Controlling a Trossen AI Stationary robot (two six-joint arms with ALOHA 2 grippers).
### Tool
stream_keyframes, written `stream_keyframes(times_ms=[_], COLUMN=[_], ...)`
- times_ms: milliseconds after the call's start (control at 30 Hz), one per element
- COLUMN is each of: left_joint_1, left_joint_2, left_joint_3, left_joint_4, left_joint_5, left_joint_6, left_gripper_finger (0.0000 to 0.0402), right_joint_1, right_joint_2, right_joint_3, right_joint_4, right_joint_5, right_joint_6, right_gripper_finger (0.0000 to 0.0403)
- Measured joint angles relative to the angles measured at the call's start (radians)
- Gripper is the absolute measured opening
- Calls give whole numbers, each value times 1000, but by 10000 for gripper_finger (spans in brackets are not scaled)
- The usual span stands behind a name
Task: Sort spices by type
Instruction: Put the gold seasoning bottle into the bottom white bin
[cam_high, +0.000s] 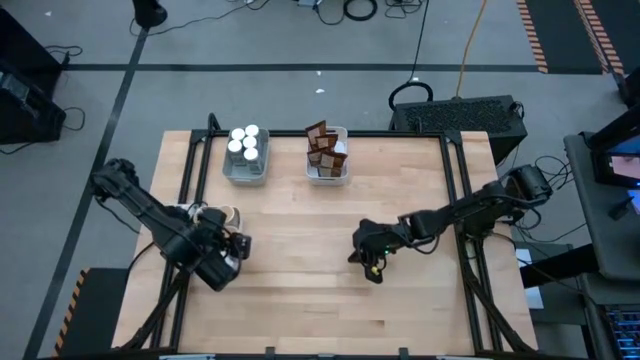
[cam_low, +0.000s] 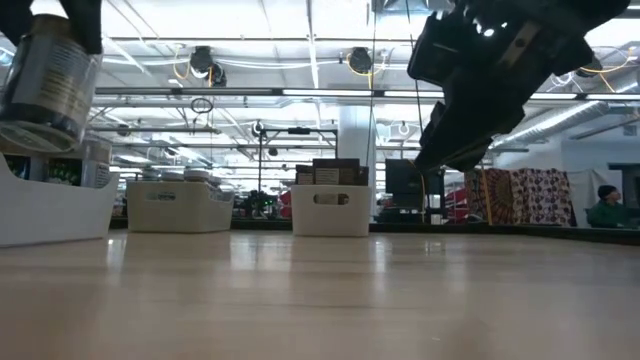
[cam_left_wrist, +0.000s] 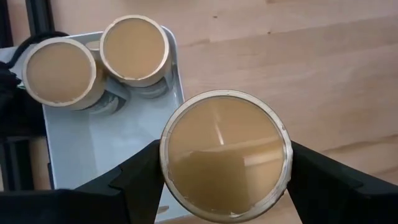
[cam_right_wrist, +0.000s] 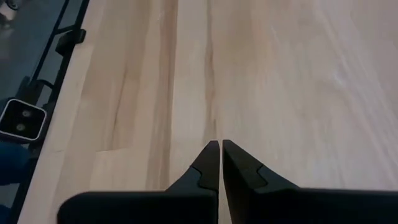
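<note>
Your left gripper (cam_left_wrist: 224, 180) is clamped on a tan-topped jar (cam_left_wrist: 225, 154), one dark finger on each side of the round lid. In the low view that jar (cam_low: 45, 70) hangs clear of the table, tilted a little, its label facing you. It sits just beside the edge of a pale tray (cam_left_wrist: 93, 149) at the left side of the table (cam_high: 300, 240). Two more tan-topped jars (cam_left_wrist: 134, 48) stand upright in that tray, touching each other, near one end.

From above, you see the left arm reaching in from the table's left edge, its wrist over the tray (cam_high: 205, 215) there.

Your right gripper (cam_right_wrist: 220, 163) is clenched shut with nothing between the fingers; the tips meet over bare wood. In the high view it (cam_high: 372, 262) hovers above the table's middle-right area, well apart from any tray.

At the far edge you have two more trays. The left one (cam_high: 246, 172) holds white-topped jars (cam_high: 245, 142), packed close together. The right one (cam_high: 328, 176) holds dark brown packets (cam_high: 323, 145), standing on end and leaning against each other.

The low view shows the far trays (cam_low: 330, 212) side by side, and a person (cam_low: 606, 205) seated far back in the room at the right.
</note>
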Motion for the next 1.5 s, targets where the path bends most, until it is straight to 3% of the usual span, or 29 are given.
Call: stream_keyframes(times_ms=[467, 900, 1133, 1500], left_joint_1=[-11, -2, -6, 26], left_joint_2=[3, -1, 3, 23], left_joint_3=[-108, -151, -194, -216], left_joint_4=[-2, -6, -4, -1], left_joint_5=[47, 9, 139, 47], left_joint_6=[-1, 0, 36, -5], left_gripper_finger=[283, 283, 283, 283], right_joint_1=[-16, -16, -16, -16], right_joint_2=[0, 0, 0, 0], right_joint_3=[0, 0, 0, 0], right_joint_4=[2, 1, 1, 2], right_joint_5=[-47, -51, -52, -71], right_joint_6=[57, 75, 93, 97], right_gripper_finger=[0, 0, 0, 0])
